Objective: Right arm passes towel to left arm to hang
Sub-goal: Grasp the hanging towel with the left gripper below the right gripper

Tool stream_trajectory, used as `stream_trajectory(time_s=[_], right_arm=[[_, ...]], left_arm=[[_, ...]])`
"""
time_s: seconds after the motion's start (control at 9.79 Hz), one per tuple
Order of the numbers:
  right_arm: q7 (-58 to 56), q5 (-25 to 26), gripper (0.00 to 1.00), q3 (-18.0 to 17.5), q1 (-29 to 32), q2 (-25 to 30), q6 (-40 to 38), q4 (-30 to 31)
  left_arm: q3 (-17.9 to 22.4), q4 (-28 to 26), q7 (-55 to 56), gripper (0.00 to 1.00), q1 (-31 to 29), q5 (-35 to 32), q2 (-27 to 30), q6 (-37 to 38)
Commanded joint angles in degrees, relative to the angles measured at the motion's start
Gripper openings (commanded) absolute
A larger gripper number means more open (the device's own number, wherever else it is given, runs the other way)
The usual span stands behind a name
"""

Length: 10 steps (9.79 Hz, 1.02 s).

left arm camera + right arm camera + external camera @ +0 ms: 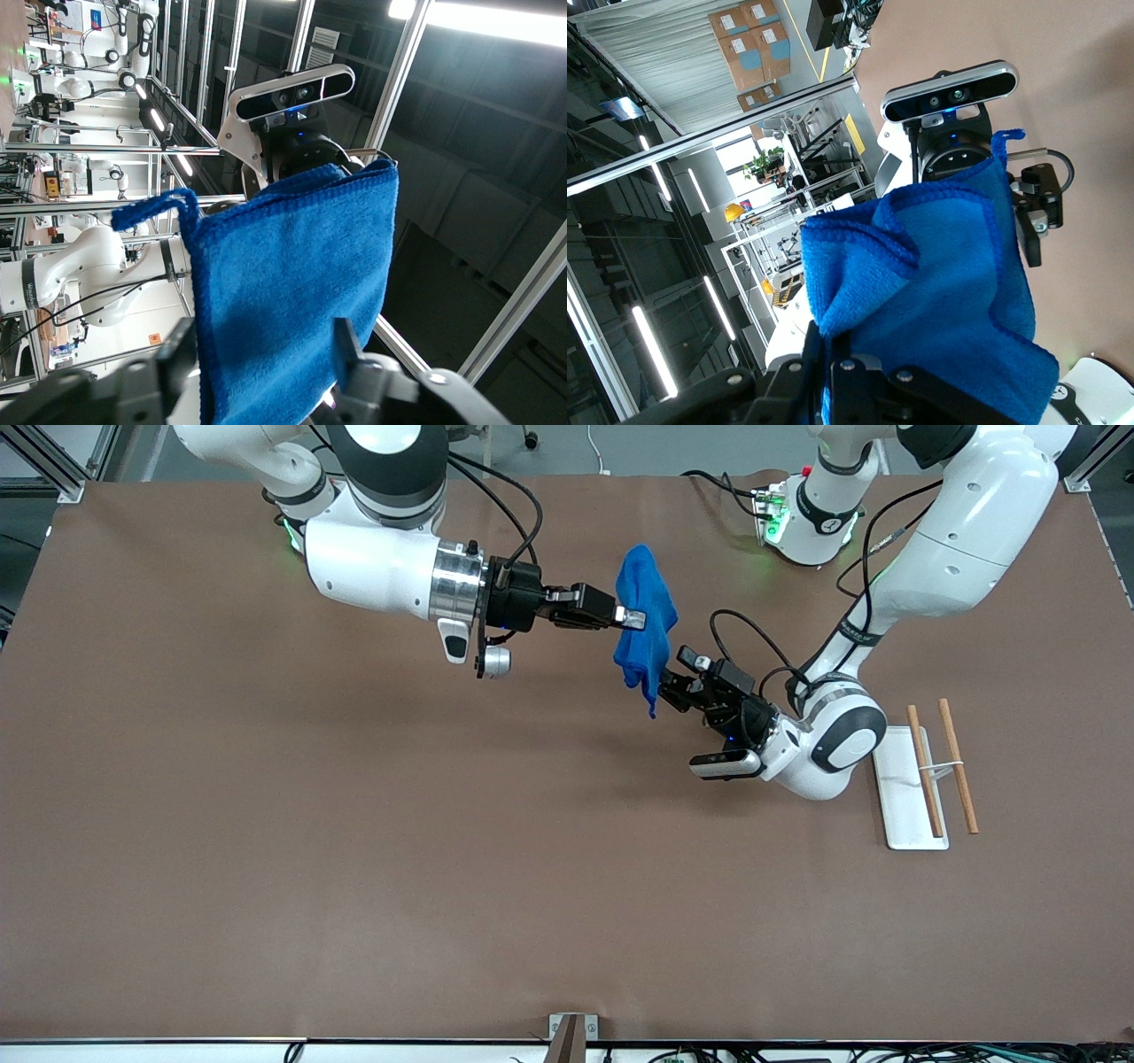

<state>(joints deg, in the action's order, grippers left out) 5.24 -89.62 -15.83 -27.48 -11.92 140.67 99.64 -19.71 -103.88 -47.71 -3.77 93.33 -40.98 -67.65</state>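
Mid-handoff over the tabletop [354, 868]: right hand [631, 615] pinching the towel [645, 624], left hand [671, 691] spread around its hanging edge, so next it should clamp down.

A white tray [897, 815] lies on the brown table [354, 850] toward the left arm's end. Two wooden sticks [959, 778], joined by a thin white crosspiece, rest on and beside it.

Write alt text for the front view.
The right hand, shut on a blue towel, holds it in the air over the brown table. The left hand is open at the towel's lower edge.
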Motion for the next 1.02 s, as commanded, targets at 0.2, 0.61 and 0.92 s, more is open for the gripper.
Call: stream_trajectory(time_s=[0.2,0.61,0.92], right_arm=[[-0.32,-1.26,0.0,0.1,-0.29,-0.21,0.39,-0.68],[-0.32,-1.26,0.0,0.1,-0.29,-0.21,0.31,-0.68],[-0.14,-0.39,0.99,0.28,0.41,-0.03,0.39,1.15]], left_arm=[[-0.94,-1.85,0.24,0.26,-0.89,1.68,0.2,-0.46],[-0.94,-1.33,5.57,0.0,-3.95,1.59,1.77,-0.29],[-0.85,0.43,16.47,0.0,-7.9,0.98,6.51,-0.29]])
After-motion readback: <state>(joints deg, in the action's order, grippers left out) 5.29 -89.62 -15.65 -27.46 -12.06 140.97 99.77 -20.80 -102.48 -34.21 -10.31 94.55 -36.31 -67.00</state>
